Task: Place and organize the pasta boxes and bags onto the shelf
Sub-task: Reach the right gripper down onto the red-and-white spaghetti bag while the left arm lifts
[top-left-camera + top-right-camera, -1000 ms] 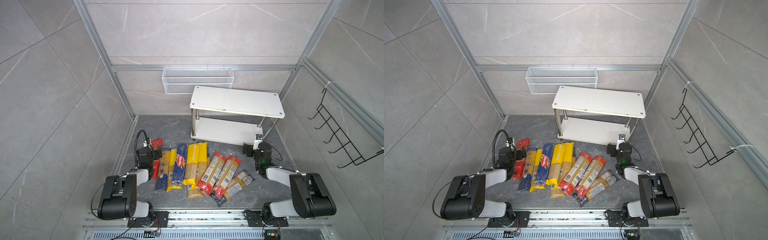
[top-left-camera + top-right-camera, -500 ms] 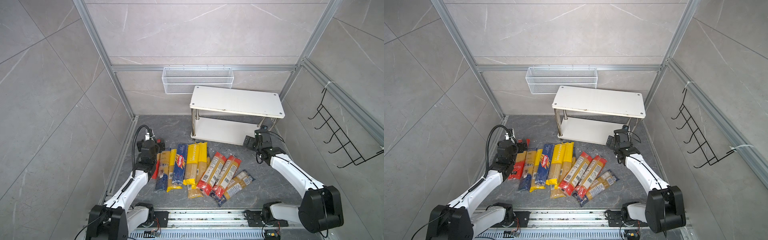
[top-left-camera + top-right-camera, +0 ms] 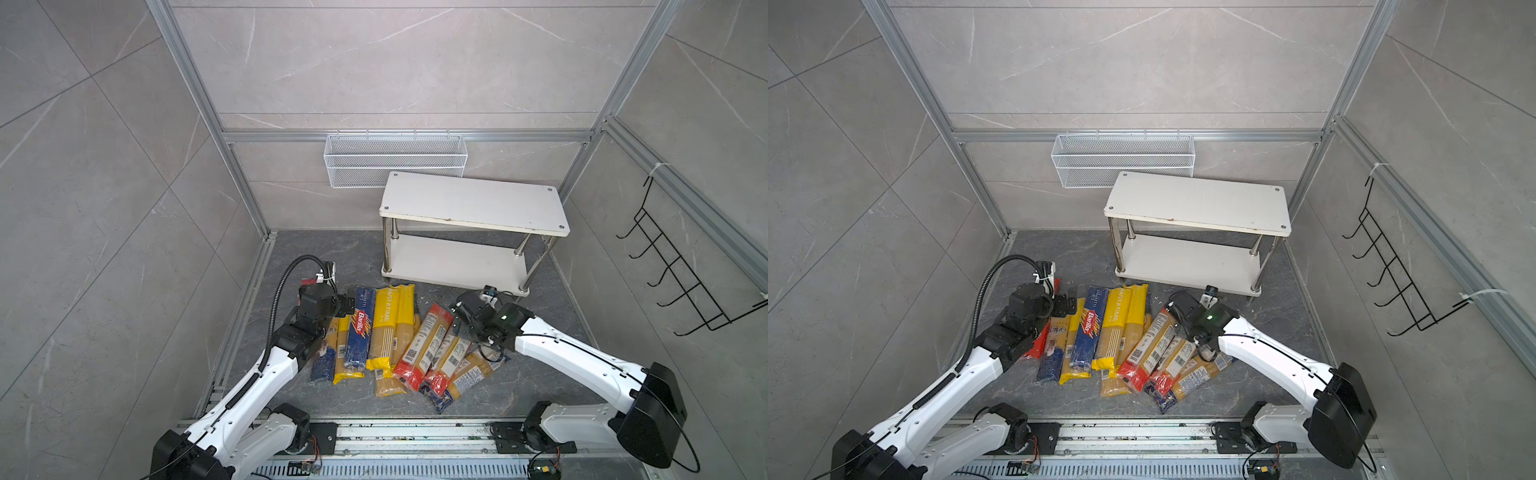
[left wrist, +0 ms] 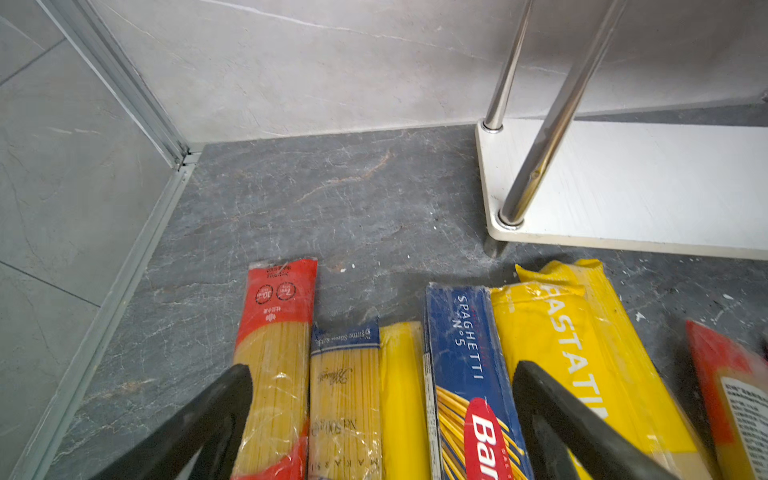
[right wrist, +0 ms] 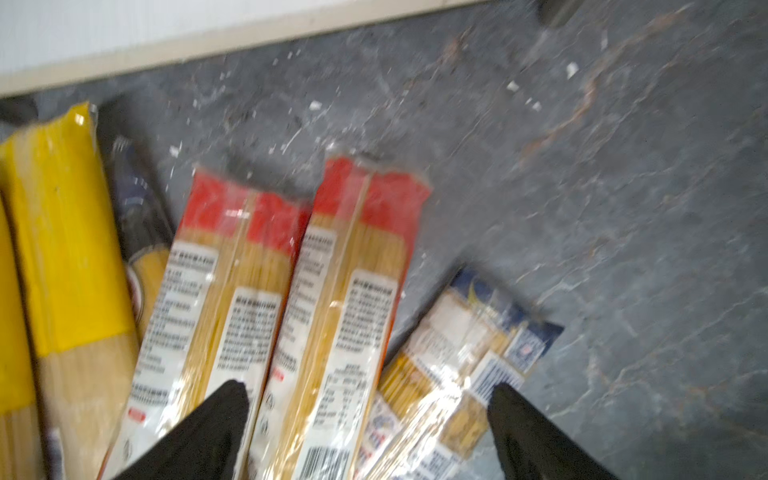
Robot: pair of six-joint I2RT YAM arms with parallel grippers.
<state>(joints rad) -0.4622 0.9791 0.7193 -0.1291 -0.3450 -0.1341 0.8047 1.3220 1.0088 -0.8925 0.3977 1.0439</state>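
Note:
Several pasta boxes and bags lie side by side on the dark floor in front of the shelf (image 3: 473, 203) (image 3: 1196, 201): a blue Barilla box (image 3: 360, 328) (image 4: 469, 374), yellow bags (image 3: 388, 324), red-ended bags (image 3: 424, 345) (image 5: 332, 291) and a navy-ended bag (image 3: 469, 374). Both shelf boards are bare. My left gripper (image 3: 348, 300) (image 4: 382, 370) hovers open over the leftmost packs, from a red bag (image 4: 276, 332) to the Barilla box. Over a red-ended bag and the navy-ended bag (image 5: 469, 353), my right gripper (image 3: 457, 326) (image 5: 365, 388) stands open. Neither holds anything.
A white wire mesh basket (image 3: 395, 160) hangs on the back wall behind the shelf. A black hook rack (image 3: 681, 282) is on the right wall. Chrome shelf legs (image 4: 544, 124) stand close to the packs' far ends. Aluminium frame rails edge the floor.
Both arms unfolded and reached forward. The left gripper moved over the left packs. The right gripper swung left from beside the shelf's right leg to above the red-ended bags.

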